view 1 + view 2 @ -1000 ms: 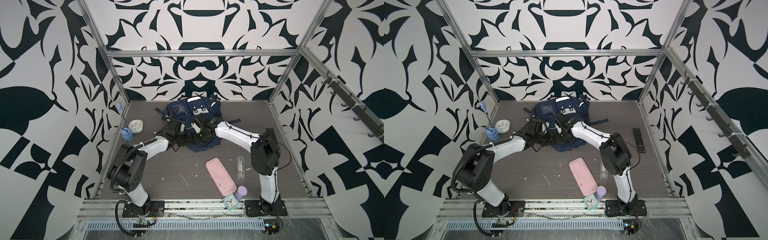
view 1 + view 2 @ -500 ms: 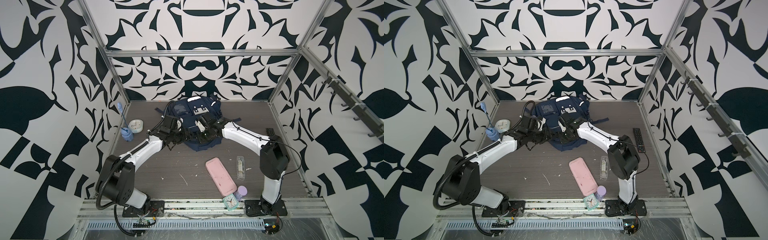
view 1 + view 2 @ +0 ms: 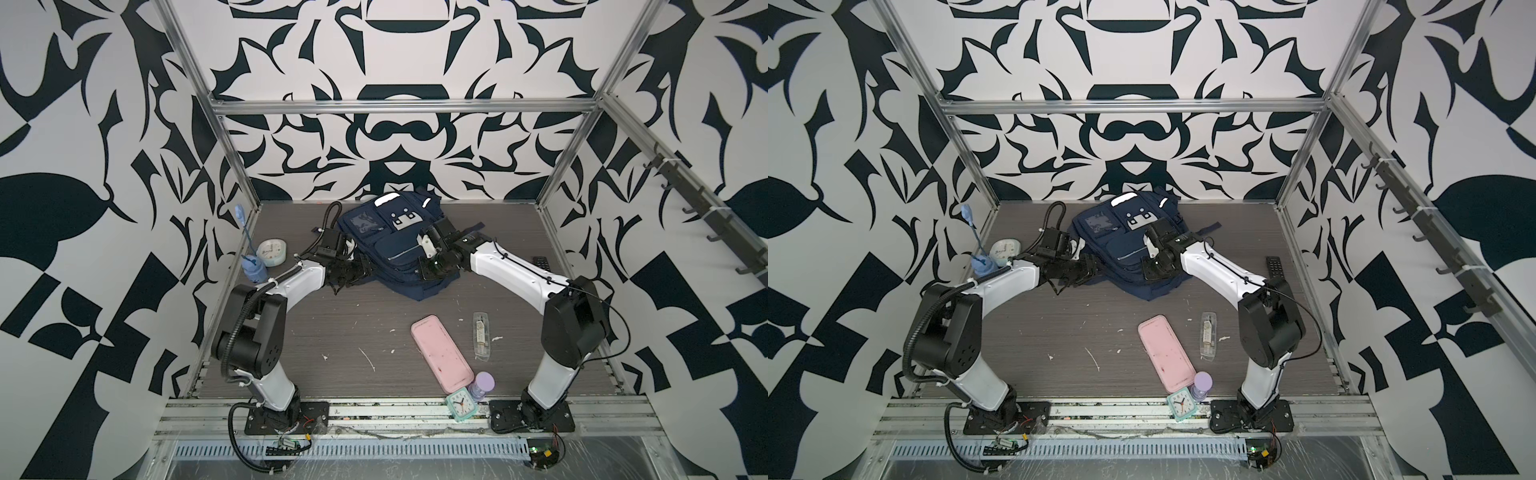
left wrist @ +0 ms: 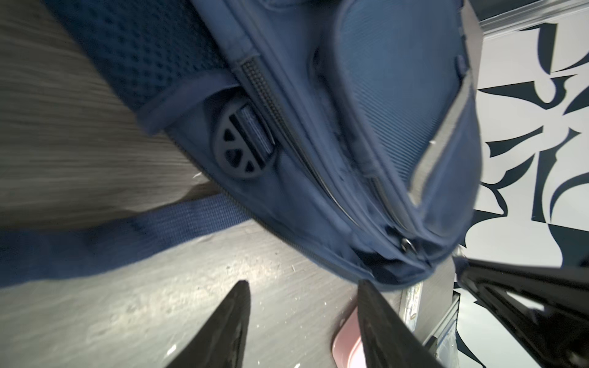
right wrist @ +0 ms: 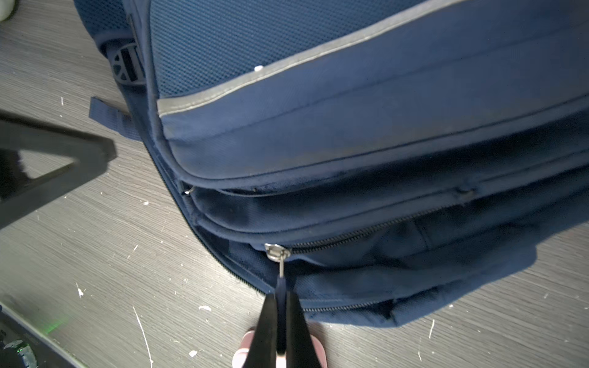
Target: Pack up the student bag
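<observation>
Student bag [image 3: 397, 249] [image 3: 1125, 245] lies flat on desk [image 3: 332, 332], far middle, close to back wall, pocket side up. Arms come in from near side, one per flank.

R jaws: at bag's near-right part in both top views. Right wrist view shows them pinched tight on the dark fabric tab of the zip pull [image 5: 281, 283]. Metal slider sits just past the tips, near a corner of the bag [image 5: 350, 127]. Zip line looks parted on one side of the slider.

L jaws: at bag's left edge in both top views, low over desk. In the left wrist view they stand roughly half open w/ nothing between them, and bare desk shows through the gap. One tip is right at the corner seam of the bag [image 4: 382, 127]; can't tell if it touches. Loose strap [image 4: 143, 232] lies on desk near the other tip.

Pink case [image 3: 441, 359] lies twd near edge, well apart from bag.
</observation>
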